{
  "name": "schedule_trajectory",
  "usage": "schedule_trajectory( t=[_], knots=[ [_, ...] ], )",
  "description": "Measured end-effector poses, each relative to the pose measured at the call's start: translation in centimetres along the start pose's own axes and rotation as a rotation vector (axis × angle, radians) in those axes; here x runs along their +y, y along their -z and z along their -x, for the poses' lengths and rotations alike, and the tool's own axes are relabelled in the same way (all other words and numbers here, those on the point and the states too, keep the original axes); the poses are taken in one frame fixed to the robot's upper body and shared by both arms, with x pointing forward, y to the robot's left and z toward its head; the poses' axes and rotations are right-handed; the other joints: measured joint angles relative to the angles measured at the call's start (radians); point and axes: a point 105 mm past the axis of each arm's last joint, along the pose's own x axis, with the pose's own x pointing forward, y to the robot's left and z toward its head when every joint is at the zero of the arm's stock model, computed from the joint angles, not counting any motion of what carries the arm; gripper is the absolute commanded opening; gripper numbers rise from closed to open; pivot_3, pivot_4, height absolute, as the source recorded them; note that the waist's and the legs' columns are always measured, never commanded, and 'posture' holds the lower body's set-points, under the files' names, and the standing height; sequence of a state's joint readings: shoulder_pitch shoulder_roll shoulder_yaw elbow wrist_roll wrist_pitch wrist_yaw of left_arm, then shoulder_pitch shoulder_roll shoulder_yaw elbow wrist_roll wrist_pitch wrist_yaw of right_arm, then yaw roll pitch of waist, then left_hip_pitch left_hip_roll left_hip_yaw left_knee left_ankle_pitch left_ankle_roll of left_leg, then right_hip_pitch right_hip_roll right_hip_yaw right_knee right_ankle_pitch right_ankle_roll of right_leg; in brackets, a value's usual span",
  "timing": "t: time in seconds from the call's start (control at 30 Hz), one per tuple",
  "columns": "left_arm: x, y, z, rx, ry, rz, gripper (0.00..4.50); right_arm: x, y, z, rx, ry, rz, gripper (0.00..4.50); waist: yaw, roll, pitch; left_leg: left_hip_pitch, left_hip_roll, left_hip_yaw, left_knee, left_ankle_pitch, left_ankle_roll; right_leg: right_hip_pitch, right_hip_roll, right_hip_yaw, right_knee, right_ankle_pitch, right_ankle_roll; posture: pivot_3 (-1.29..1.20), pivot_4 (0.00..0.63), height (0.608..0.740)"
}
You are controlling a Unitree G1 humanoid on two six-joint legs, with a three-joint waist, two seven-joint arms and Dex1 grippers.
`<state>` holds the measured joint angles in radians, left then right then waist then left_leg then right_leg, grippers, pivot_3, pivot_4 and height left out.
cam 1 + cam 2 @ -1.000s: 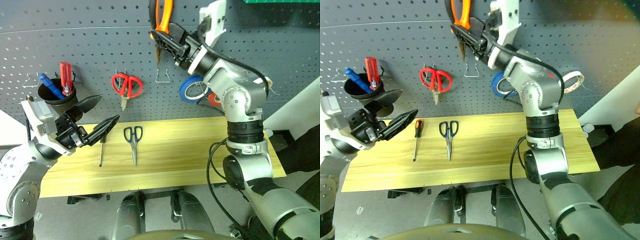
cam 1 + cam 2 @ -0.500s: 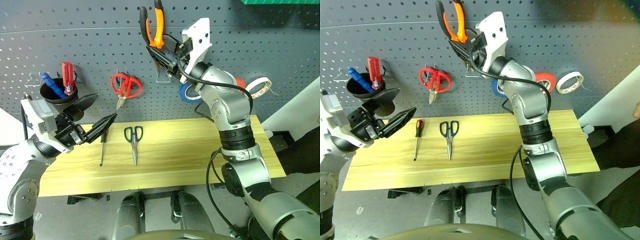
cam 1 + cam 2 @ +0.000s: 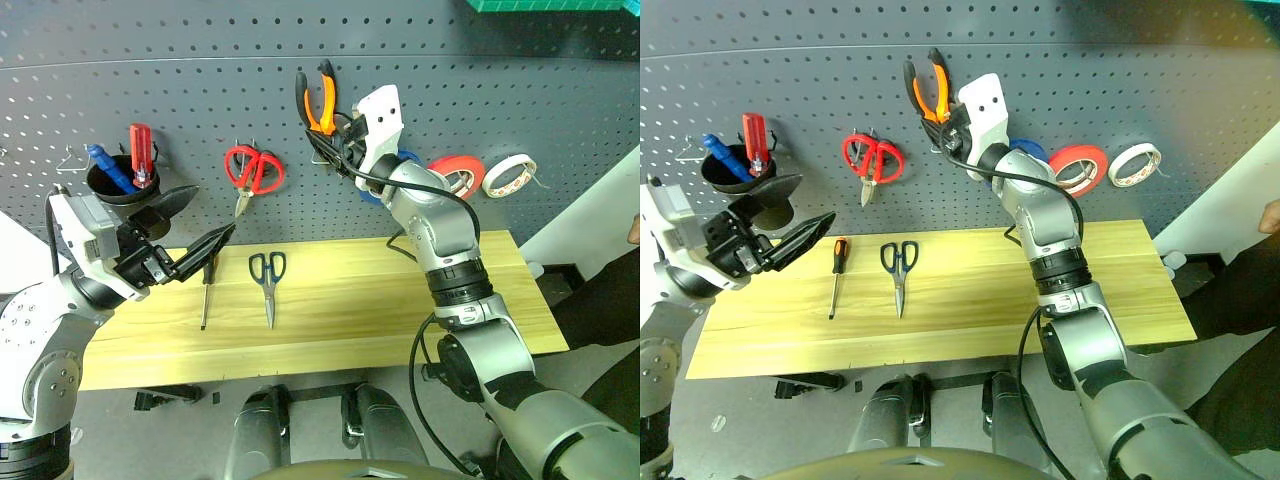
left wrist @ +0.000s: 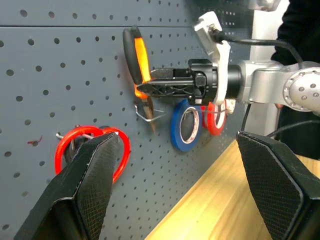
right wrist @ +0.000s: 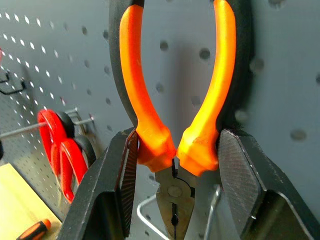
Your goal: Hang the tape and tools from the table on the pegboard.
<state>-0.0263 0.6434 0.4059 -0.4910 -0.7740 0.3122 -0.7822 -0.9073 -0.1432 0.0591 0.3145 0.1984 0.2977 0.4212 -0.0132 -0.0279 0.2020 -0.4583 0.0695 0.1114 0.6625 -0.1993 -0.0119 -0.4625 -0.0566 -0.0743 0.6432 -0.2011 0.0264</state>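
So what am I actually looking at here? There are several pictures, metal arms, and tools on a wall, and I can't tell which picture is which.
It is one moment seen by four cameras on a two-armed robot. The two wide pictures come from its head, looking down over a wooden table toward a grey pegboard. The two close-ups come from cameras on its wrists.

On the table lie black-handled scissors and a slim screwdriver. Red tape already hangs on the board.

The right gripper holds orange-and-black pliers against the board, jaws pointing down into a wire hook, fingers on either side of the handles. The left gripper hovers open above the table, holding nothing.
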Motion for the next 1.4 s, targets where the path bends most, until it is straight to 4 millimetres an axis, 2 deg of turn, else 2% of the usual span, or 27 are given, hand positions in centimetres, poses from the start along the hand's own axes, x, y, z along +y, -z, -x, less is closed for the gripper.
schedule_trajectory(
  t=[0.13,0.17,0.4,0.53,0.67,0.83,1.0,1.13,1.27,1.4],
  knots=[
    [0.0,0.1,0.0,0.003,0.001,0.002,3.96,0.0,-0.1,0.1,0.005,-0.008,-0.023,4.34,-0.001,0.005,-0.006,-0.004,0.014,0.007,-0.011,0.000,0.000,0.002,0.009,-0.001,-0.031,0.022,0.000,0.05,0.100,0.740],
    [0.1,0.1,0.1,0.003,-0.001,0.003,3.96,0.0,-0.4,0.2,-0.005,-0.010,-0.027,4.45,-0.001,0.006,-0.008,-0.003,0.015,0.011,-0.014,0.000,0.000,0.001,0.009,-0.001,-0.033,0.025,-0.002,0.04,0.099,0.740],
    [0.0,0.6,0.0,-0.002,-0.001,0.008,3.96,-0.3,-3.2,1.2,-0.081,-0.050,-0.064,4.45,-0.002,0.011,-0.014,-0.002,0.018,0.019,-0.017,0.001,-0.001,-0.003,0.012,0.001,-0.031,0.025,-0.003,0.03,0.099,0.740],
    [0.2,1.9,-0.1,0.025,-0.033,0.027,3.96,-0.3,-5.6,2.6,-0.126,-0.124,-0.097,4.45,-0.002,0.013,-0.016,-0.002,0.018,0.020,-0.016,0.007,-0.001,-0.004,0.013,0.004,-0.030,0.025,-0.003,0.03,0.104,0.740],
    [1.0,3.7,-0.4,0.057,-0.121,0.028,3.96,-0.3,-6.0,5.1,-0.053,-0.284,-0.161,4.45,0.001,0.012,-0.019,-0.002,0.017,0.023,-0.015,0.008,-0.001,-0.004,0.010,0.006,-0.031,0.026,-0.003,0.02,0.107,0.740],
    [1.2,5.6,-1.0,0.119,-0.168,0.020,3.96,-0.5,-3.6,7.9,0.099,-0.392,-0.218,4.45,-0.001,0.011,-0.020,-0.002,0.017,0.023,-0.015,0.008,0.000,-0.005,0.011,0.008,-0.032,0.025,-0.003,0.01,0.110,0.740],
    [1.3,7.6,-1.3,0.191,-0.239,0.047,3.96,1.2,-0.7,10.6,0.299,-0.560,-0.192,4.45,-0.005,0.012,-0.021,-0.002,0.017,0.022,-0.016,0.008,0.000,-0.006,0.013,0.010,-0.031,0.024,-0.002,0.01,0.113,0.740],
    [1.2,9.3,-1.3,0.274,-0.295,0.091,3.96,2.0,1.0,11.1,0.376,-0.605,-0.185,4.45,-0.005,0.011,-0.021,-0.001,0.016,0.021,-0.016,0.008,0.000,-0.007,0.014,0.011,-0.031,0.024,-0.001,0.02,0.118,0.740],
    [0.5,12.1,-1.2,0.401,-0.369,0.157,3.96,2.6,3.1,11.7,0.437,-0.649,-0.174,4.45,0.000,0.011,-0.021,-0.002,0.015,0.021,-0.015,0.008,0.000,-0.006,0.012,0.011,-0.031,0.024,-0.001,0.03,0.124,0.740],
    [-0.2,14.0,-1.7,0.492,-0.439,0.197,3.96,1.8,4.9,11.8,0.475,-0.642,-0.181,4.45,0.001,0.011,-0.021,-0.002,0.015,0.021,-0.014,0.008,0.000,-0.006,0.011,0.011,-0.031,0.024,-0.001,0.03,0.132,0.740]
  ],
)
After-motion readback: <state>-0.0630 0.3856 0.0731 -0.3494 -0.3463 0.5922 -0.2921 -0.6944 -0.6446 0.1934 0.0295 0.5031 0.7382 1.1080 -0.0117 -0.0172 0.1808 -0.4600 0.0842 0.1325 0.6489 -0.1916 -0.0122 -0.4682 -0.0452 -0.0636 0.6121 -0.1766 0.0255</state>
